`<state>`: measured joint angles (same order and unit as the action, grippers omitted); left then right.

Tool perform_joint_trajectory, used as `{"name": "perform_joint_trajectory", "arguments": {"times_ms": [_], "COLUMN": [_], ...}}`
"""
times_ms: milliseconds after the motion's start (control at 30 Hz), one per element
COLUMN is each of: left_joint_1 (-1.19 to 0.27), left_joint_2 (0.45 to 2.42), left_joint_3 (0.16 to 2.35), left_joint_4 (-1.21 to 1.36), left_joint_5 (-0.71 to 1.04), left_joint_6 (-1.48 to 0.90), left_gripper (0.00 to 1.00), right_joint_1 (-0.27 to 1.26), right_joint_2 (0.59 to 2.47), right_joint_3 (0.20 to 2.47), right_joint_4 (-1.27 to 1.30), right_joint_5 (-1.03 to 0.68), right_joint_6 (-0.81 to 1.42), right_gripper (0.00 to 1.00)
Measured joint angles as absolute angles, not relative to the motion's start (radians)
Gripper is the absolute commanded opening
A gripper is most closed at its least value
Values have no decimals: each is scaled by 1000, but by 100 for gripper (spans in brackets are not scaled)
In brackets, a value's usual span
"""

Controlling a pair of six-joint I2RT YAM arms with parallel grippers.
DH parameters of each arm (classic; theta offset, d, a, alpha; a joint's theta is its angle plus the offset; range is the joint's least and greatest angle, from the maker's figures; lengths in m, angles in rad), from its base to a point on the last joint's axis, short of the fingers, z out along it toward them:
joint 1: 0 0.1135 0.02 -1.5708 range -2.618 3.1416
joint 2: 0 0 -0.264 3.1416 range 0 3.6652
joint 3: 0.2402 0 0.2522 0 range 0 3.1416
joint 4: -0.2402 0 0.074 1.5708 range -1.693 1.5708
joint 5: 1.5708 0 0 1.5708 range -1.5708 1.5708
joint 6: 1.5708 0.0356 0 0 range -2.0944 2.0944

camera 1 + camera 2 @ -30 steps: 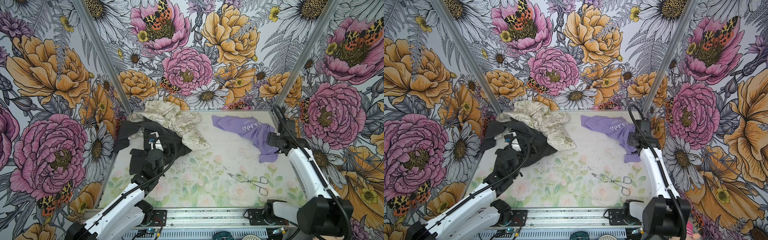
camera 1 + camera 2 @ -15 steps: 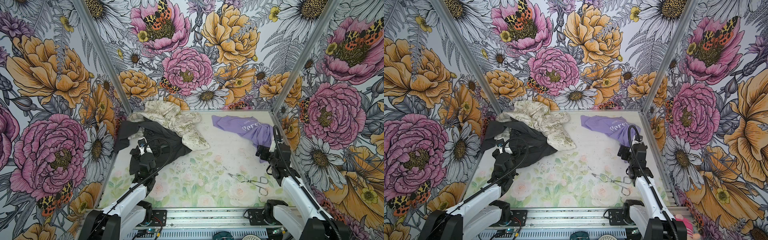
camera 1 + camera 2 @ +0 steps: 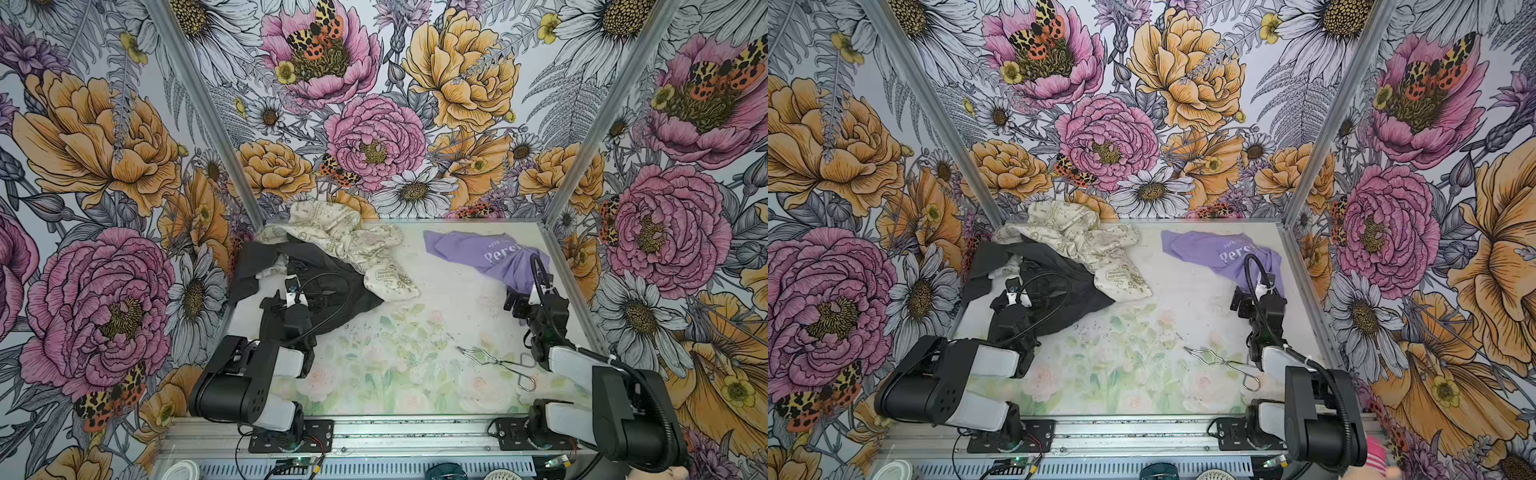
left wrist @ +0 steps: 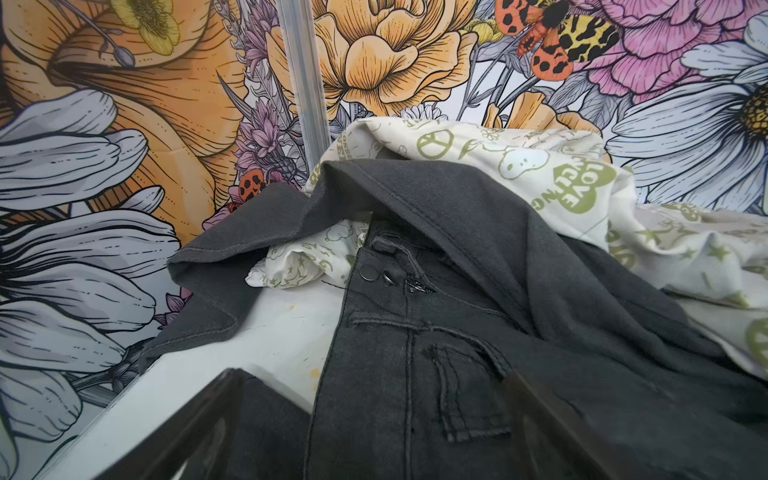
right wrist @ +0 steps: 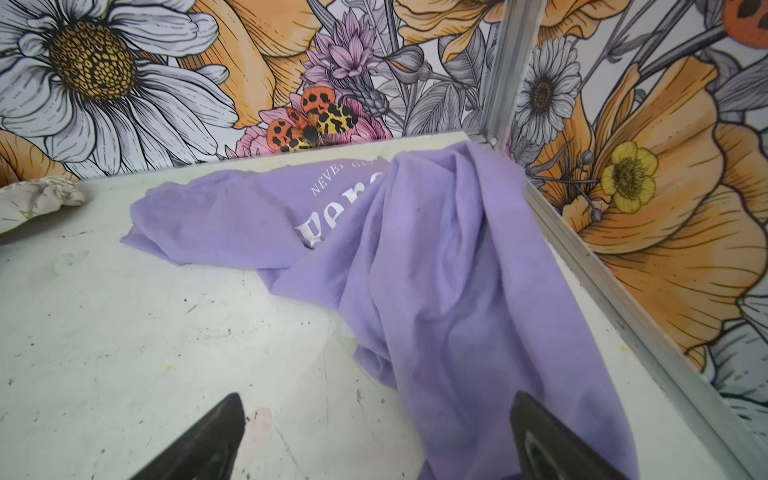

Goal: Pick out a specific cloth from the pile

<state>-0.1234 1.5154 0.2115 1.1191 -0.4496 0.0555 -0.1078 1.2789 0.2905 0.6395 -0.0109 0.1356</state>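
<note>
The table (image 3: 415,374) is being shared by two separate groups of fabric. The far left corner is being taken up by the pile (image 3: 324,266). There the cream cloth is being overlapped by the black garment, and a fold of cream is also being shown beneath a black flap in the left wrist view.

The cloth (image 3: 478,253), lavender with white lettering, is being kept well apart from that heap. It is lying alone at the far right, against the side rail, which suggests the picking-out is already largely done.

The left gripper (image 4: 374,395) is being held low over the black garment with its fingers spread wide and nothing between them, probably so that the heap is being left undisturbed. The right gripper (image 5: 376,415) is likewise being held spread. The trailing end of the lavender fabric is lying in the gap between its fingers without being pinched, a pose that is being read as a release.

The metal tongs (image 3: 494,361) are being left flat near the front right, touched by neither gripper.
</note>
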Motion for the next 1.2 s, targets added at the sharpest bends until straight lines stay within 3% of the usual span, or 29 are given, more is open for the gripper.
{"name": "perform_joint_trajectory", "arguments": {"times_ms": [367, 1200], "left_joint_1": [-106, -60], "left_joint_2": [1569, 1568], "left_joint_3": [266, 343], "left_joint_4": [1148, 1005], "left_joint_5": [-383, -344], "left_joint_6": [55, 32], "left_gripper": [99, 99], "right_joint_1": [-108, -84], "right_joint_2": [1533, 1538], "right_joint_3": [315, 351], "right_joint_4": [901, 917], "right_joint_5": [-68, -34], "right_joint_6": [126, 125], "right_gripper": [99, 99]}}
